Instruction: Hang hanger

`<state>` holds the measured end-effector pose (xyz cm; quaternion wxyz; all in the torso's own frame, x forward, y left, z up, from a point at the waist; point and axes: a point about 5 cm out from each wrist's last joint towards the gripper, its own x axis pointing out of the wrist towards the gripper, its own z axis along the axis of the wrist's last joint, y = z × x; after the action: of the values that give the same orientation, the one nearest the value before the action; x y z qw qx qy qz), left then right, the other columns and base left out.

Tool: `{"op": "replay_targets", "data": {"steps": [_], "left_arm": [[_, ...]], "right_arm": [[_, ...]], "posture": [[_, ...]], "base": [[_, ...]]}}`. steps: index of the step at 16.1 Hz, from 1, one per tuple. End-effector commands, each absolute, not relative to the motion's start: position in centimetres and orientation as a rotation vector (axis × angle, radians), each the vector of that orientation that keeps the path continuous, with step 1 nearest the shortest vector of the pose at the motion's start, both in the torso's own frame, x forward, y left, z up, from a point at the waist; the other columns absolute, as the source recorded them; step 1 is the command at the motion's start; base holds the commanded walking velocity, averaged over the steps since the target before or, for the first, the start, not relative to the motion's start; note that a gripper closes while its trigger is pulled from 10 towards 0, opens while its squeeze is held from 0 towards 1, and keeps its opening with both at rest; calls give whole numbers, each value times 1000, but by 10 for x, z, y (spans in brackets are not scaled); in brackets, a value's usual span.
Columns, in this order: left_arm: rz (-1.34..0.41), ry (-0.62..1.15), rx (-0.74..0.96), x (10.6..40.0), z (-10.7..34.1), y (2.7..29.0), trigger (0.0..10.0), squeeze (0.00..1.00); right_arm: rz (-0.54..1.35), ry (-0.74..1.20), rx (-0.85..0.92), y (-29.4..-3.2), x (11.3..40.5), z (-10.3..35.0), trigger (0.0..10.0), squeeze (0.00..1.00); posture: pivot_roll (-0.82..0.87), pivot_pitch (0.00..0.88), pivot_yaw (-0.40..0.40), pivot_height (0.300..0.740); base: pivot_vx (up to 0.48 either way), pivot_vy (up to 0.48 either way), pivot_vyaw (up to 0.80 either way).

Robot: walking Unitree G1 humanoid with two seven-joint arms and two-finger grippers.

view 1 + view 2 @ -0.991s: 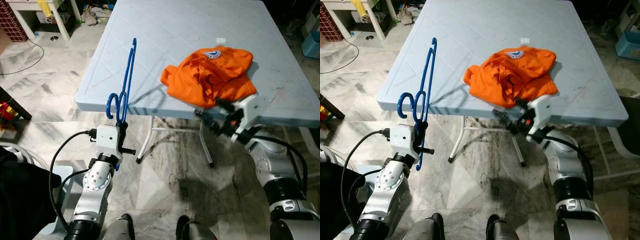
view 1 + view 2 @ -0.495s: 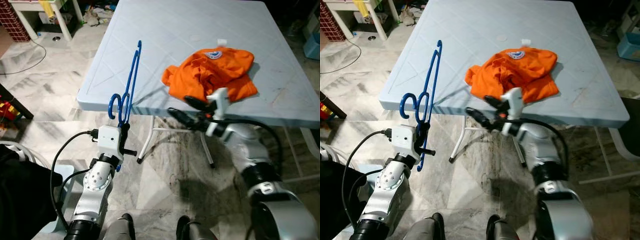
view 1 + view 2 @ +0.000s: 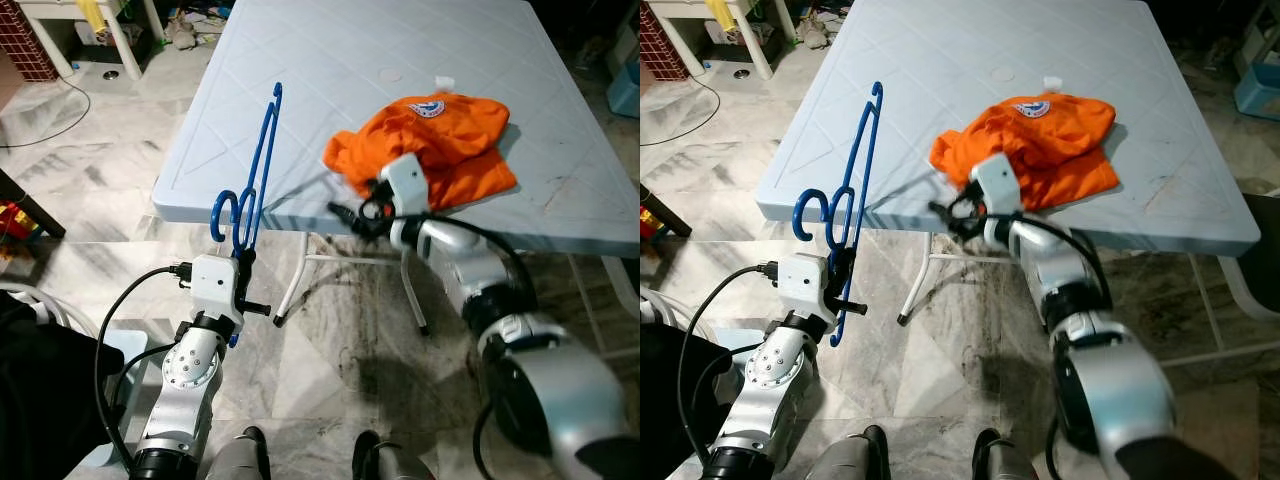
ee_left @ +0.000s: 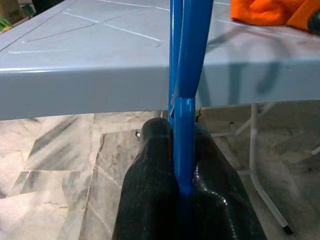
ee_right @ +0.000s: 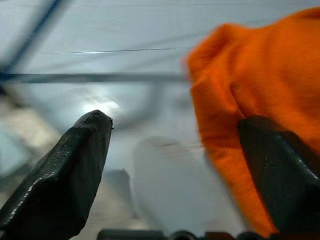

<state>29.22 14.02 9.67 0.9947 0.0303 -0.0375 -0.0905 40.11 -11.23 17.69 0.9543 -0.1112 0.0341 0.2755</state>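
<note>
Right gripper swung leftward — fingers spread.

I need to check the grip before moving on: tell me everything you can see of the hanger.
The hanger is blue and thin, plastic by its look, with a curved hook low down. It stands near upright, seen edge-on, before the table's near left corner. The left gripper is shut on its lower part, fingers pressed to both sides.
</note>
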Motion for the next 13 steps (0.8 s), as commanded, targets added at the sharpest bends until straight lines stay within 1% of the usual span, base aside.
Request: {"op": "replay_targets", "data": {"steps": [1, 3, 4, 5, 7, 8, 9, 10, 11, 13], "left_arm": [[-152, -33, 68, 289, 89, 146, 10000, 0], [-144, -37, 72, 289, 89, 145, 10000, 0], [-142, -36, 72, 290, 90, 145, 10000, 0], [-141, -36, 72, 291, 90, 145, 10000, 0], [-142, -37, 70, 291, 90, 143, 10000, 0], [-142, -38, 67, 292, 90, 142, 10000, 0], [-141, -37, 64, 292, 89, 141, 10000, 0], [-141, -36, 63, 291, 89, 141, 10000, 0], [-143, -33, 61, 292, 88, 141, 10000, 0], [-155, -31, 60, 294, 88, 139, 10000, 0]], "right_arm": [[422, 35, -295, -125, 408, 188, 10000, 988], [265, -52, -293, -136, 414, 208, 10000, 988], [235, -112, -273, -137, 416, 220, 10000, 984], [221, -168, -232, -135, 417, 231, 10000, 984], [280, -216, -142, -127, 417, 241, 10000, 965], [400, -226, -123, -116, 413, 237, 10000, 600], [477, -226, -132, -112, 410, 230, 10000, 412], [549, -227, -142, -109, 406, 225, 10000, 71], [683, -228, -172, -108, 396, 211, 10000, 0], [704, -236, -185, -115, 391, 204, 10000, 0]], "posture": [[110, 199, -21, 740], [109, 197, -24, 740], [107, 197, -25, 740], [104, 196, -25, 740], [101, 195, -27, 740], [98, 195, -29, 740], [95, 194, -29, 740], [89, 193, -29, 740], [70, 189, -25, 740], [53, 186, -21, 740]], "base": [[0, 0, 0], [0, 0, 0], [0, 0, 0], [0, 0, 0], [0, 0, 0], [0, 0, 0], [0, 0, 0], [0, 0, 0], [0, 0, 0], [0, 0, 0]]}}
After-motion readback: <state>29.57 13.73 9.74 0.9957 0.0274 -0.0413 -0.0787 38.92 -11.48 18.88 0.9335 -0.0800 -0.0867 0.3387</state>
